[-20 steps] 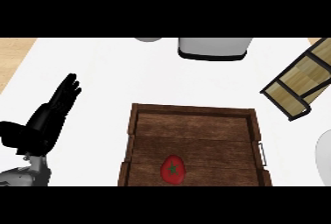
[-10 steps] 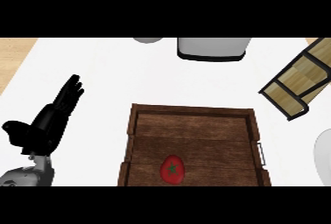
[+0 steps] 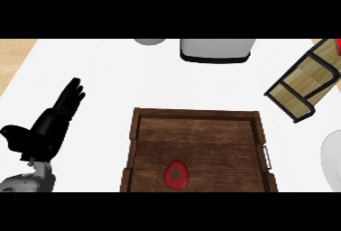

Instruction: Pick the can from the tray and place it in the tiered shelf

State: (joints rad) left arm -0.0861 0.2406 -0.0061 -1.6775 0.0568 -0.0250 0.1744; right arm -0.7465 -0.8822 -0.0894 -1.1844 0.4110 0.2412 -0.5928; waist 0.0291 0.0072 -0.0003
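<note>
Head view: the red tomato [image 3: 177,174] is lying inside the wooden tray [image 3: 197,118], near its 6 o'clock edge, showing a dark green star on its top; no writing is readable. The left hand [image 3: 48,129] is resting at 9 o'clock of the tray, well apart from it, fingers straight and together, holding nothing. The tiered shelf [image 3: 305,83] is sitting at 2 o'clock, tilted. A white appliance with a dark base [image 3: 216,49] is standing at 12 o'clock, a grey bowl [image 3: 150,41] beside it. A white plate [image 3: 331,155] is showing at 3 o'clock. Nothing is lying between can and shelf.
</note>
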